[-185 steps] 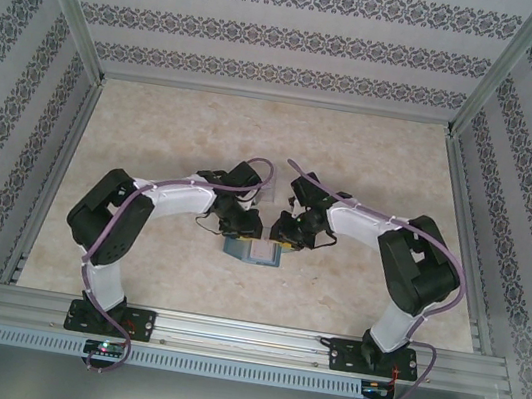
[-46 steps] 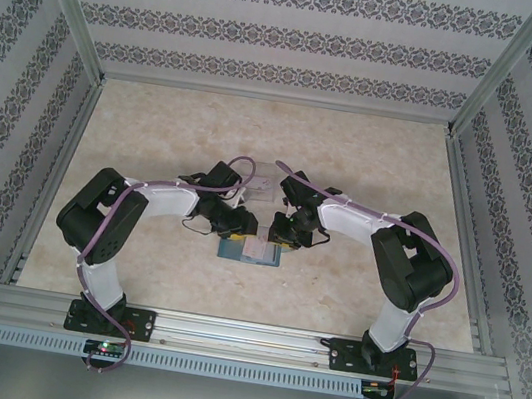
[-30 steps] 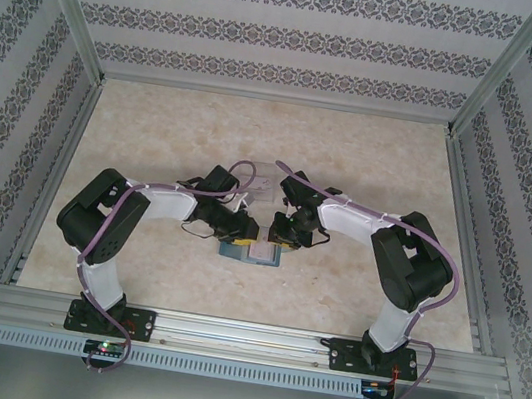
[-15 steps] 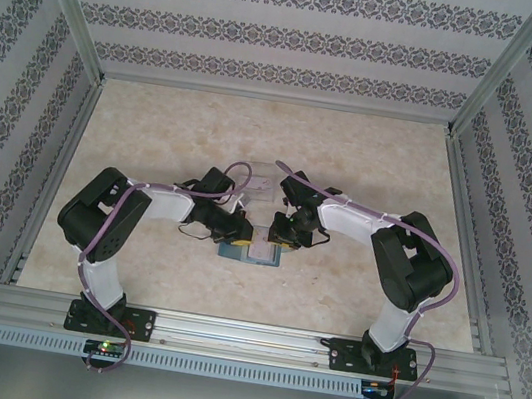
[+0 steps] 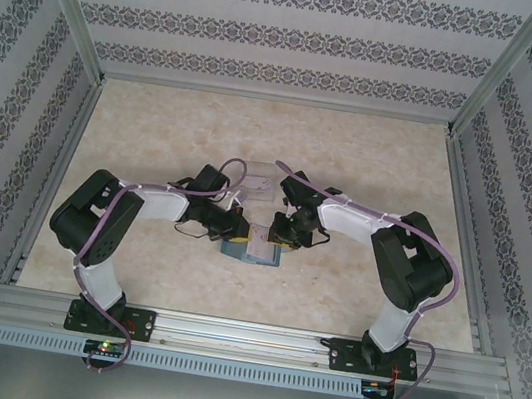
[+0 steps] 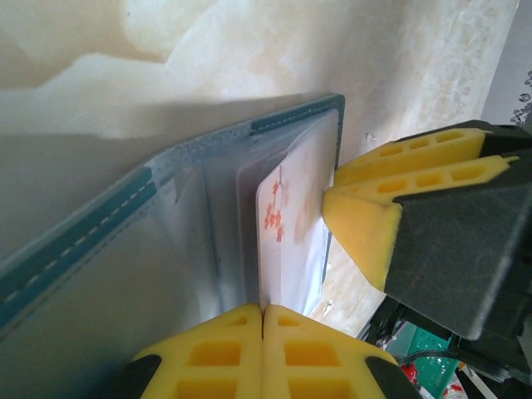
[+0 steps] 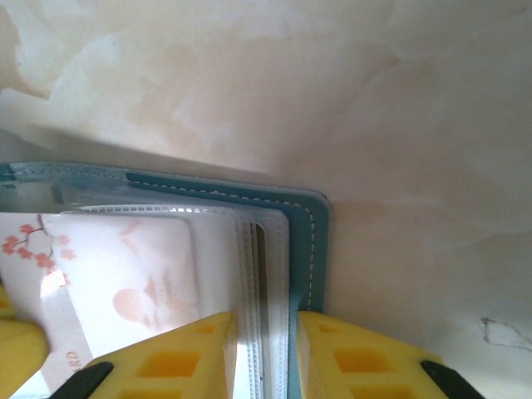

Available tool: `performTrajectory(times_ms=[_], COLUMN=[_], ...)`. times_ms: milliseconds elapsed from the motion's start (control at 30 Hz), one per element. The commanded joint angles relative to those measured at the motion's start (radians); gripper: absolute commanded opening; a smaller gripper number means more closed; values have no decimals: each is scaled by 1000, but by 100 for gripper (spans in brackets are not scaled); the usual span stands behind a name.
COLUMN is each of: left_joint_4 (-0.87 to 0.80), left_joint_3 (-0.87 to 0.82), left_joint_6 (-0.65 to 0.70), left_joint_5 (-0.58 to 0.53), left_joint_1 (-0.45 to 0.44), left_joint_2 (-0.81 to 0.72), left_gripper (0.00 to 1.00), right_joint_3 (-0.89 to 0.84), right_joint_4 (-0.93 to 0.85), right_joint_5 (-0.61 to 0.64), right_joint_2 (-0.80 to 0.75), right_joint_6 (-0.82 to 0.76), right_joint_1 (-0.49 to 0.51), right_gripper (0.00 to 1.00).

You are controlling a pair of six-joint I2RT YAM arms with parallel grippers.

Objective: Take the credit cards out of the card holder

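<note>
Left wrist view: left gripper (image 6: 263, 314) pinched tight on thin white credit card (image 6: 278, 220) with red blossom print, rising from clear sleeves of card holder (image 6: 79, 237). Right gripper (image 7: 264, 331) resting part open on its soft teal stitched cover. Card holder lay open on marbled table (image 5: 155, 131), near clear plastic box (image 5: 258, 176).

1 card (image 6: 281, 229) in card holder (image 7: 311, 249) on table (image 5: 157, 122); box (image 5: 261, 177) behind.

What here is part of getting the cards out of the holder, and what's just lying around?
Job:
- holder, open
- card, blossom print, pinched by left fingers
- right fingers, apart, resting on the holder's edge

Lying about:
- clear box, beyond the fingers
</note>
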Motion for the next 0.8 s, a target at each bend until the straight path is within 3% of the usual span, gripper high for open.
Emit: performTrajectory(times_ms=[0,333,767], left_joint_4=[-78,-259,-334], left_joint_3=[-2,30,47], left_joint_6=[52,138,167], left_joint_5=[-30,-102,-141], left_joint_1=[26,48,59], left_joint_2=[-51,-100,-128], left_gripper=[5,4,5], right_joint_3=[-4,7,6], right_joint_4=[-51,-55,-52], right_joint_5=[30,27,24], right_joint_2=[48,55,60], right_joint_6=[0,-5,-6], right_joint_1=[14,18,19], right_gripper=[26,26,26])
